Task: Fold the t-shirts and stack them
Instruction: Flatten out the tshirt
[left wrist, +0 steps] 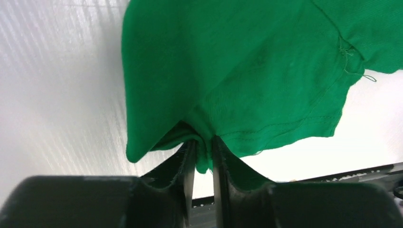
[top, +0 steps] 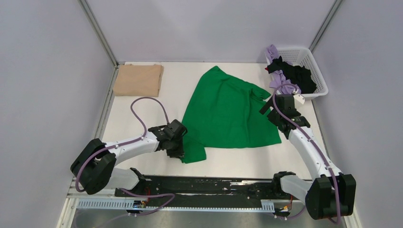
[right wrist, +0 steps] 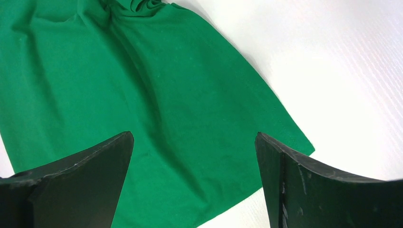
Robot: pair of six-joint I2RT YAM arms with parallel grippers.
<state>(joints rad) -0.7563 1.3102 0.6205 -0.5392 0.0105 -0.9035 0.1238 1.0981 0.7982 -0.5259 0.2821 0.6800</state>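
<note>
A bright green t-shirt (top: 228, 109) lies spread and rumpled in the middle of the table. My left gripper (top: 179, 153) is at its near left corner, shut on a pinched fold of the green hem (left wrist: 204, 147); the cloth (left wrist: 237, 61) rises away from the jaws. My right gripper (top: 268, 110) hovers open over the shirt's right edge, with green fabric (right wrist: 142, 95) below and nothing between its fingers (right wrist: 195, 140). A folded tan t-shirt (top: 139, 79) lies at the far left. Lilac (top: 280, 84) and black (top: 297, 76) t-shirts are heaped in the basket.
A white lattice basket (top: 314, 59) stands at the far right corner, with lilac cloth hanging over its near rim. Grey walls close in the table on both sides. A black rail (top: 204, 187) runs along the near edge between the arm bases.
</note>
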